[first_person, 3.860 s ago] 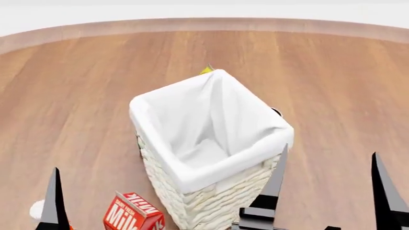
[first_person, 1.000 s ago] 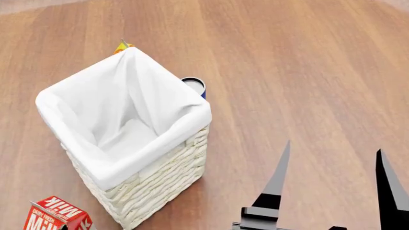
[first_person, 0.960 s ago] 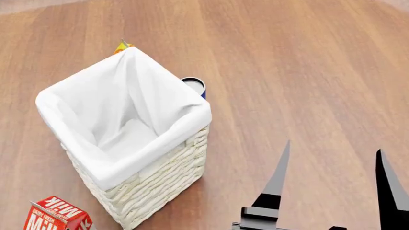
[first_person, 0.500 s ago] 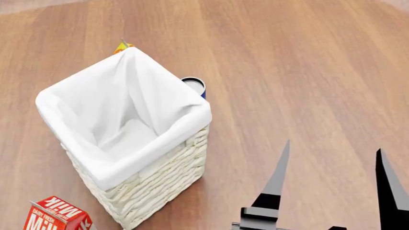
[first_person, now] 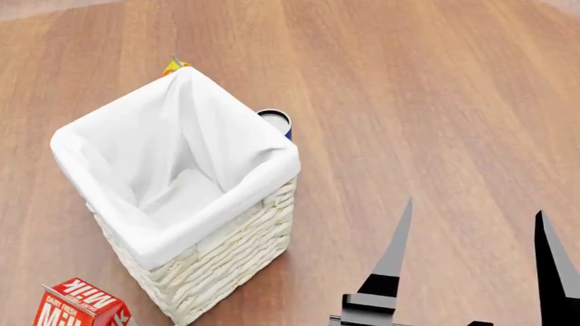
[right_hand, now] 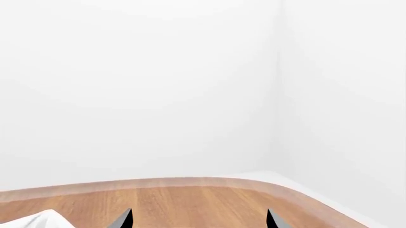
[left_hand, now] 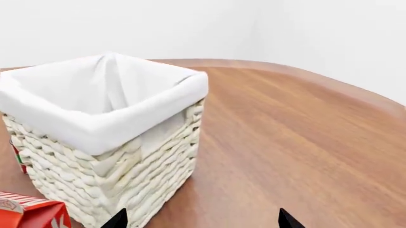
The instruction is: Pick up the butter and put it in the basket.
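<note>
A tall square cream-white woven wicker basket [first_person: 176,197] with a white cloth liner stands on the round wooden bench [first_person: 435,102], its mouth open to the head camera and nothing visible inside.

The butter carton cannot be identified with certainty: only a small yellow-orange corner [first_person: 174,66] pokes out behind the basket's far corner, which may be it. The basket blocks the rest, so a reach would probably have to go around or over it.

A small blue-sided round can [first_person: 276,122] sits just beside the basket's far-right side. A red-and-white milk carton [first_person: 80,311] stands near the basket's front-left corner.

The right pincer [first_person: 471,261] hovers over bare bench to the basket's right, fingers spread wide and holding nothing. The left pincer [left_hand: 201,219] shows only two dark tips (spread apart, empty), facing the basket's side.
</note>
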Controlling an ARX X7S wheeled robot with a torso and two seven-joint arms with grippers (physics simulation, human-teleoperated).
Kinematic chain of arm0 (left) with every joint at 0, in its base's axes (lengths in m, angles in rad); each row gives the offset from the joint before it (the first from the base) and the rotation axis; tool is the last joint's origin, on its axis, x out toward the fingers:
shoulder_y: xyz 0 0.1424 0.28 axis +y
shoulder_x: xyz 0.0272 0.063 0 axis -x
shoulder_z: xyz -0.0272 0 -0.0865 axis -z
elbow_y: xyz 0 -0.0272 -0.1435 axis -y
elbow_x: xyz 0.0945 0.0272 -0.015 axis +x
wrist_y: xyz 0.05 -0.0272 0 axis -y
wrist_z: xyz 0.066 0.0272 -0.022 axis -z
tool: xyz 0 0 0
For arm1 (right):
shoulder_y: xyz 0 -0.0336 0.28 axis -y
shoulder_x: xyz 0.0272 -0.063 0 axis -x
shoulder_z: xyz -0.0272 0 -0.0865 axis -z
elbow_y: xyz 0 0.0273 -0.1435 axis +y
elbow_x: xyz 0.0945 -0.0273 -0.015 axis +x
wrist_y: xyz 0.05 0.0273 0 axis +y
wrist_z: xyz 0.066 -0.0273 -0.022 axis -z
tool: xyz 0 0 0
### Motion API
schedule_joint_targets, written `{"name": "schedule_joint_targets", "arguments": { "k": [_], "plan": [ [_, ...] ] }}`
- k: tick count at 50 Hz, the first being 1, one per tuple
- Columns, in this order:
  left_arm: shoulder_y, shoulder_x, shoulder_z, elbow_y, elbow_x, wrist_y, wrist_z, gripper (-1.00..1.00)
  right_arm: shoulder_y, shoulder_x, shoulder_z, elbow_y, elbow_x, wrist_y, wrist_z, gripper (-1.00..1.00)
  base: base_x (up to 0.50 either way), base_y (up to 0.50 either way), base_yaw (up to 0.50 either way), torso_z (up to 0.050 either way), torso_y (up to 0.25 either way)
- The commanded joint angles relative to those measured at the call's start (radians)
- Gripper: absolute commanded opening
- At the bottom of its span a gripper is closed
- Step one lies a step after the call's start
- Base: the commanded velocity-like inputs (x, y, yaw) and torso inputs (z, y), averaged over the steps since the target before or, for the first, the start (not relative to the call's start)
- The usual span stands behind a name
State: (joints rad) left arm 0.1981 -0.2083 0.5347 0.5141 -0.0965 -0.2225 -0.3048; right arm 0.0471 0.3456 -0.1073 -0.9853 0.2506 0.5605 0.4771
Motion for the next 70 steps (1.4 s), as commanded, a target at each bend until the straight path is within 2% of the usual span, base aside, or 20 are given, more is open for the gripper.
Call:
{"name": "schedule_joint_targets", "arguments": {
  "k": [1, 35, 50, 63, 70],
  "plan": [
    [-0.016, 0.014, 0.002, -0.075, -0.019, -0.010, -0.010, 1.00, 0.004, 0.011, -0.006, -0.003, 0.011, 0.003, 0.015, 1.00, 0.00, 0.00, 0.00, 0.000, 0.000],
    [-0.066, 0.046, 0.030, -0.276, -0.045, -0.046, -0.026, 1.00, 0.004, 0.041, -0.017, 0.005, 0.037, -0.016, 0.048, 1.00, 0.00, 0.00, 0.00, 0.000, 0.000],
    [-0.148, 0.035, 0.042, -0.373, -0.047, -0.084, 0.005, 1.00, 0.007, 0.055, -0.025, 0.008, 0.047, -0.020, 0.064, 1.00, 0.00, 0.00, 0.00, 0.000, 0.000],
    [-0.197, 0.049, 0.055, -0.555, -0.061, -0.033, 0.047, 1.00, 0.012, 0.065, -0.031, 0.012, 0.055, -0.026, 0.074, 1.00, 0.00, 0.00, 0.00, 0.000, 0.000],
    [-0.220, 0.047, 0.065, -0.573, -0.055, -0.041, 0.052, 1.00, 0.010, 0.070, -0.035, 0.018, 0.057, -0.034, 0.079, 1.00, 0.00, 0.00, 0.00, 0.000, 0.000]
  ]
}}
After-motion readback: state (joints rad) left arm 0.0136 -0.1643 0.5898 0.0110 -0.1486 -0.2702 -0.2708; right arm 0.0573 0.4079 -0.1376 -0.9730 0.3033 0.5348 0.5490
